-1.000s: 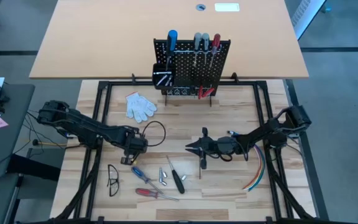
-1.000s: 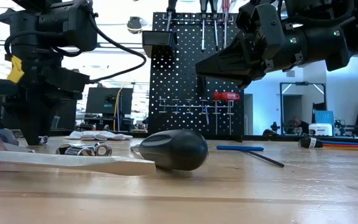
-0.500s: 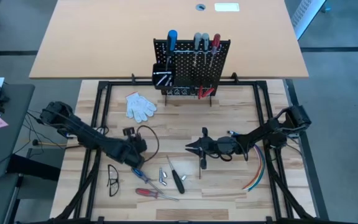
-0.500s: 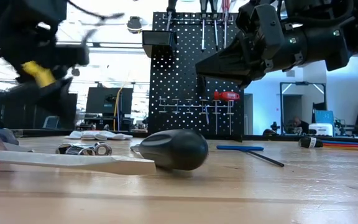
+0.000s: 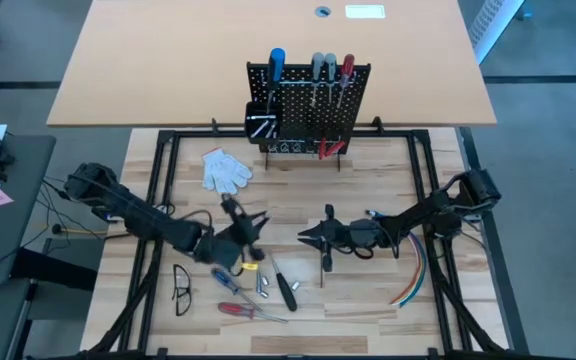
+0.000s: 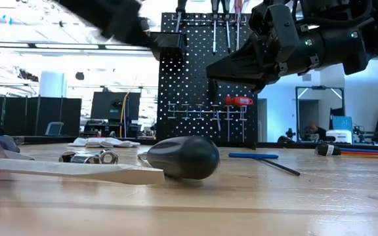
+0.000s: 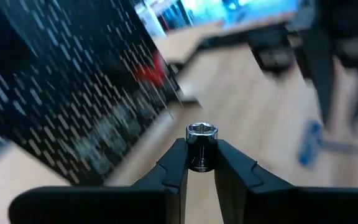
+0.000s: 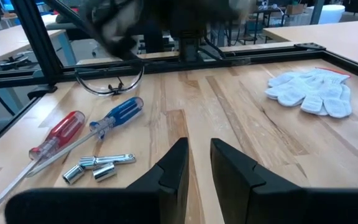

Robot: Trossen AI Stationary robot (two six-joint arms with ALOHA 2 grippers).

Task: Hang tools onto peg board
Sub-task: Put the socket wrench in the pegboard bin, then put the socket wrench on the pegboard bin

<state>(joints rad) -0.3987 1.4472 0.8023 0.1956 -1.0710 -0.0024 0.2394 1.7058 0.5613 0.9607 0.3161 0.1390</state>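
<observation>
Nearest you on the worktop (image 5: pixel 368 300) lie the loose tools: a red-handled screwdriver (image 5: pixel 234 310), a blue-handled screwdriver (image 5: pixel 224 279), a black-handled screwdriver (image 5: pixel 287 291) and three silver bits (image 5: pixel 262 284), with a pair of safety glasses (image 5: pixel 181 287) beside them.

Just above that cluster is your left hand (image 5: pixel 252 228), lifted clear of the wood. Its fingers (image 7: pixel 174 169) are pinched on a small silver socket (image 7: pixel 201 144), which stands up between the tips.

Level with it, toward the middle of the worktop, your right hand (image 5: pixel 309 236) hangs over the wood with its fingers (image 8: pixel 171 167) a narrow gap apart and nothing between them. The blue T-handle key (image 6: pixel 253 156) lies near it, and the coloured cables (image 5: pixel 412 282) trail off to its right.

Farther back, the white glove (image 5: pixel 226 169) rests left of the peg board (image 5: pixel 308 110). The board stands upright at the far edge, already carrying a blue-handled screwdriver (image 5: pixel 277 64), two grey-handled ones (image 5: pixel 319 66), a red-handled one (image 5: pixel 348 67) and the red-handled pliers (image 5: pixel 329 148), with its black bin (image 5: pixel 261 124) at the left.
</observation>
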